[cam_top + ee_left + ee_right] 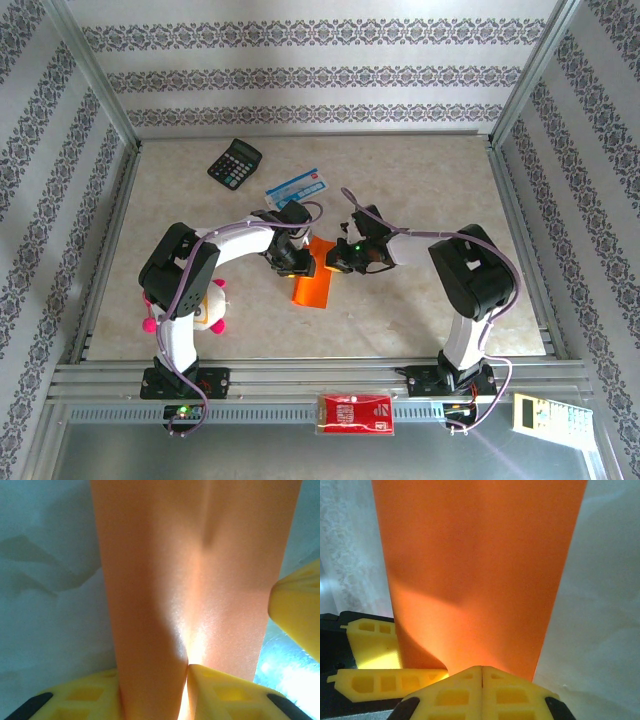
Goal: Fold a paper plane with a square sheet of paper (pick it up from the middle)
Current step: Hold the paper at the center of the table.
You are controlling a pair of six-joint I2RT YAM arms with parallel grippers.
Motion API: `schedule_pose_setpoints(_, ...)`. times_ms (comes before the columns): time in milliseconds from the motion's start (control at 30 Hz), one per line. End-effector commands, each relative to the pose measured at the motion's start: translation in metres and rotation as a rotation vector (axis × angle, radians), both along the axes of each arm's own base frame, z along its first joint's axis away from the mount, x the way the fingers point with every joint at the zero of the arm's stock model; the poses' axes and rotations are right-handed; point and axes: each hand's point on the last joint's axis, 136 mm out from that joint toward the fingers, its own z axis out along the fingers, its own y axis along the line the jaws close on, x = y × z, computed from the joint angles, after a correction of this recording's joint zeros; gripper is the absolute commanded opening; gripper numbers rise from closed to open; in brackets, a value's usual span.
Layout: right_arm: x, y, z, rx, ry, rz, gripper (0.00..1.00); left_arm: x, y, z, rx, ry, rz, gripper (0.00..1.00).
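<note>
The bright orange square sheet of paper [311, 285] is folded into a long narrow shape and held just above the table's middle. My left gripper [297, 262] reaches around its upper part from the left. In the left wrist view the paper [190, 570] runs up from between the yellow fingers [225, 692], and the left gripper [152, 687] is part open around it. My right gripper [336, 262] meets the paper from the right. Its tips [482, 670] are pressed together at the near edge of the paper [480, 570].
A black calculator [235, 163] and a blue-and-white packet [297, 187] lie at the back of the table. A white toy with pink knobs [210, 308] sits by the left arm. A red packet [355, 413] rests on the front rail, and a pale keypad device [545, 412] at its right.
</note>
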Motion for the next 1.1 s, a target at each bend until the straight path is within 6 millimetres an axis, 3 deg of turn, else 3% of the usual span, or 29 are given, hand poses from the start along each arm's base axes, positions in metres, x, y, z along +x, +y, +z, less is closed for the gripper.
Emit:
schedule_pose_setpoints(0,-0.003,0.006,-0.005,0.010,0.016,0.011,0.00,-0.021,0.033,-0.038,0.160,0.091,0.001,0.37)
schedule_pose_setpoints(267,-0.008,0.000,-0.022,-0.042,0.058,-0.010,0.00,-0.021,0.032,-0.038,0.159,0.088,-0.001,0.37)
schedule_pose_setpoints(800,-0.033,-0.042,-0.067,-0.323,0.139,-0.039,0.00,-0.018,0.030,-0.033,0.149,0.078,0.004,0.37)
schedule_pose_setpoints(1067,-0.037,-0.046,-0.076,-0.347,0.160,-0.041,0.00,-0.008,0.024,-0.016,0.117,0.037,0.017,0.46)
